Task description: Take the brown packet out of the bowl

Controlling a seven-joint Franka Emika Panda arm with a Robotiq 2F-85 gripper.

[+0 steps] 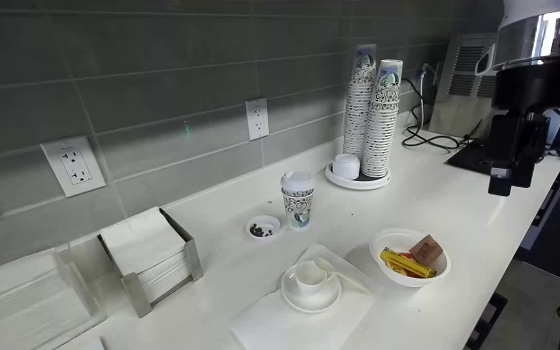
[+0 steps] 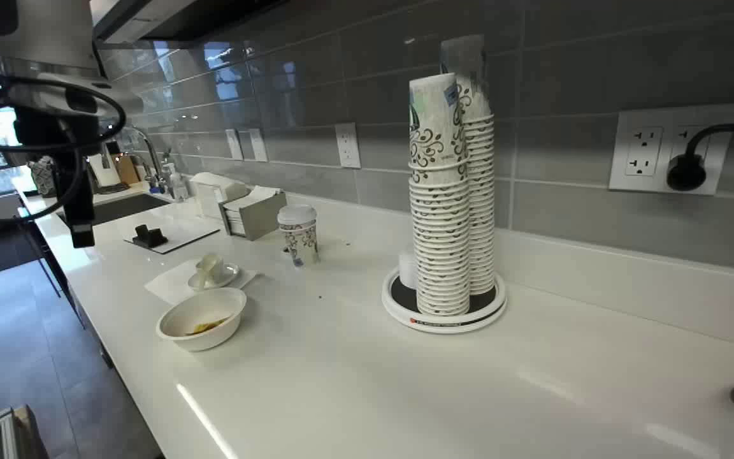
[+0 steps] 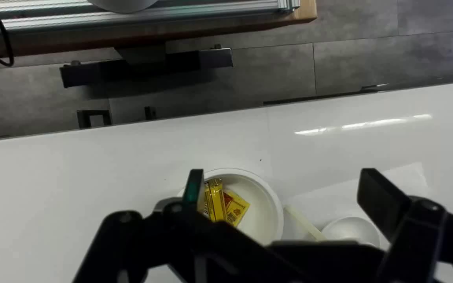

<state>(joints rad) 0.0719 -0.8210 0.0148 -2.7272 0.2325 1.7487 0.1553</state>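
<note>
One bowl (image 1: 395,240), one brown packet (image 1: 426,250)

Brown packet (image 1: 426,250) tilted in white bowl (image 1: 393,240), beside yellow packets (image 1: 408,263); end effector (image 1: 511,183) above counter (image 1: 455,206), well apart.

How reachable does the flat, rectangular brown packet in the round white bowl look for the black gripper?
Likely yes: the gripper hangs open, higher than the bowl, whose open top leaves the brown packet exposed.

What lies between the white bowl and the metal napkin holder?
A small white cup on a saucer, with a pale stick, on a flat white napkin; both exterior views show this.
</note>
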